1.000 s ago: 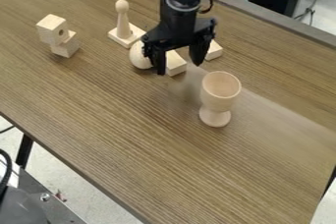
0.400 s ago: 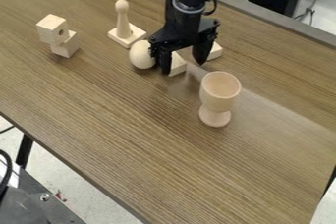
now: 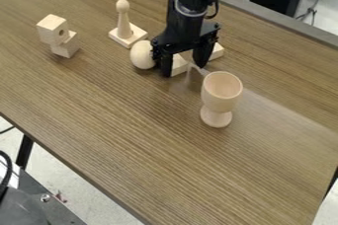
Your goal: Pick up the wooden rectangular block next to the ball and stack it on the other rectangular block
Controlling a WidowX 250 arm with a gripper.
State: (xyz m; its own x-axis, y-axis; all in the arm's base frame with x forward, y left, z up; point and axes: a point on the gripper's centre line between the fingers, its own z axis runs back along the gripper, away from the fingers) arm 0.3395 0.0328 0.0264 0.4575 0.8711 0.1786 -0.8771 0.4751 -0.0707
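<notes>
So the end effector (image 3: 183, 69) is hanging low over the table (image 3: 142, 135), with the arm coming in from 12 o'clock. Its two fingers are apart, pointing down, and there's a pale wooden block (image 3: 179, 65) partly showing in the gap between them. Can't tell if either finger actually touches it.

Going round the clock from the end effector, with 12 at the top edge of the view: a second bit of pale wood (image 3: 217, 51) pokes out at about 2 o'clock, just beside the farther finger. A wooden goblet (image 3: 220, 98) stands upright between 4 and 5, near but apart, its open cup facing up.

At 10 there's a rounded, egg-like wooden piece (image 3: 142, 55), right by the other finger, though I can't tell if they touch. Between 10 and 11, farther out, a ball-topped peg (image 3: 123, 21) stands on a flat square base (image 3: 128, 35). Well out toward 10 sits a cube with a hole (image 3: 53, 29), perched off-centre on another block (image 3: 66, 46).
</notes>
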